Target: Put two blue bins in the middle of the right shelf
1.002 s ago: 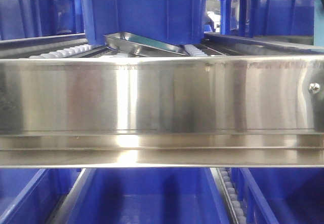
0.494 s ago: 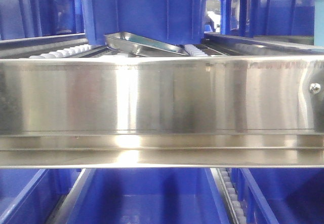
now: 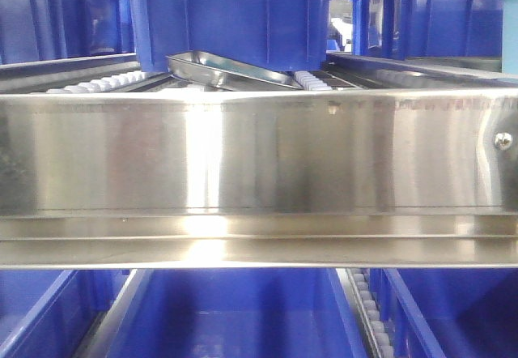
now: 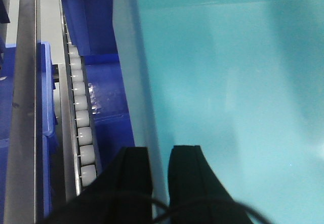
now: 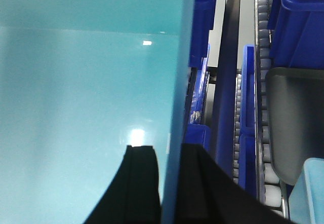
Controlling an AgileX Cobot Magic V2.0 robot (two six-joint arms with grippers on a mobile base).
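**A:** Where's the bin sitting?
**B:** Teal bin [image 4: 238,97] is filling most of both wrist views, its open inside facing the cameras. It's being held by its side walls, alongside the shelf's roller lanes. I can't tell what's sitting under it.

**A:** What's the front cam showing?
**B:** Steel rail [image 3: 259,172] is spanning the full width. Upper blue bin [image 3: 235,18] is sitting on the level above it, with more blue bins flanking. Lower blue bin [image 3: 235,317] is showing under the rail. Steel tray [image 3: 231,73] is lying tilted at the foot of the upper blue bin.

**A:** What are the grippers doing?
**B:** Left gripper [image 4: 161,153] is pinching one wall of the teal bin, a black finger pressing on each face. Right gripper [image 5: 169,153] is clamping the opposite wall the same way.

**A:** What's lying near them?
**B:** Dark tray [image 5: 296,127] is resting on a roller lane near the right gripper, with blue bins lining the lanes around it. White rollers [image 4: 81,117] are running just beside the wall the left gripper is pinching. Screw [image 3: 503,140] is sitting at the steel rail's right end.
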